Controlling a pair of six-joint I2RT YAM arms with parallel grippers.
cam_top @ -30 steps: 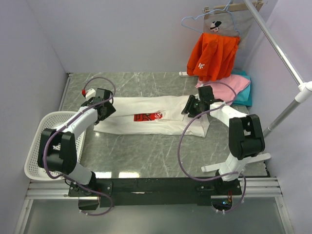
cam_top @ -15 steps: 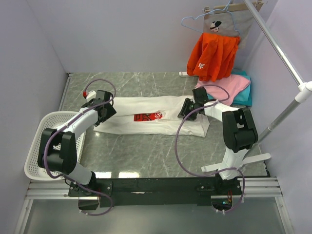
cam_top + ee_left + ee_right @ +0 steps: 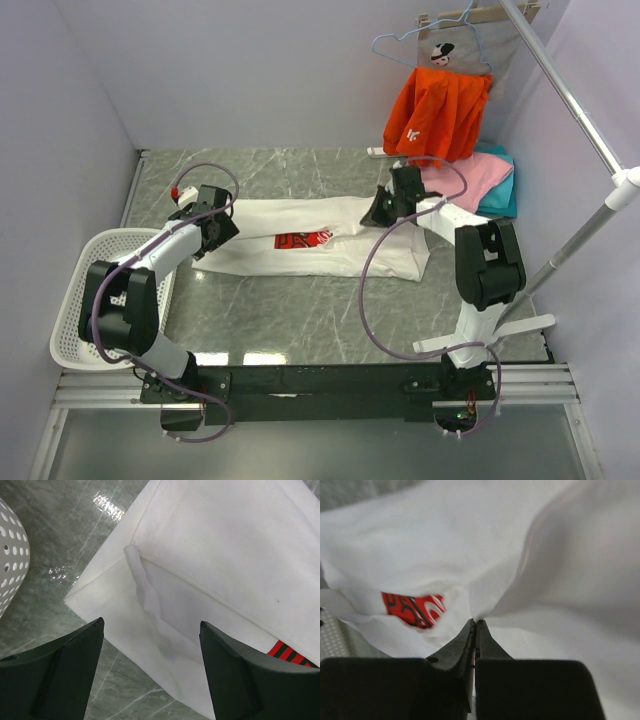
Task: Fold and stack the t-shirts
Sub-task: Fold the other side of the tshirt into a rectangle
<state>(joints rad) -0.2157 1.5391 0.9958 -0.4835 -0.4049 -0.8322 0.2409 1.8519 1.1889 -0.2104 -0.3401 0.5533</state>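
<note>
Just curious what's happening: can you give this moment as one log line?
white t-shirt: spread on table | left gripper: open above its corner | right gripper: shut, pinching its cloth

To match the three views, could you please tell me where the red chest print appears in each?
Top external: red chest print mid-table, on the white t-shirt.
Left wrist: bottom-right corner.
Right wrist: left of centre, beside the right gripper.
Shared landmark: the white t-shirt.

Both arms reach forward from their bases. The left gripper (image 3: 151, 625) hangs low, jaws spread wide (tips pointing down). The right arm stretches further out, and the right gripper (image 3: 475, 624) has its jaws pressed together on a pinch of the white t-shirt (image 3: 420, 545).
</note>
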